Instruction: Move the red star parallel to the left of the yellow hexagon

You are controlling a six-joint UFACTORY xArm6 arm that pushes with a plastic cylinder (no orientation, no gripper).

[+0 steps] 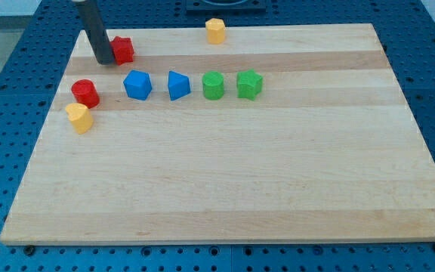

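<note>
The red star (pixel 123 49) lies near the top left of the wooden board (pixel 225 189), apart from the row of blocks below it. My tip (pixel 104 61) stands right against the star's left side. The yellow hexagon (pixel 215 30) sits at the board's top edge, well to the right of the star and a little higher in the view.
A red cylinder (pixel 85 93) and a second yellow block (pixel 79 118) lie at the board's left edge. A row runs rightward from them: a blue block (pixel 137 85), another blue block (pixel 177 85), a green block (pixel 214 85) and another green block (pixel 249 85).
</note>
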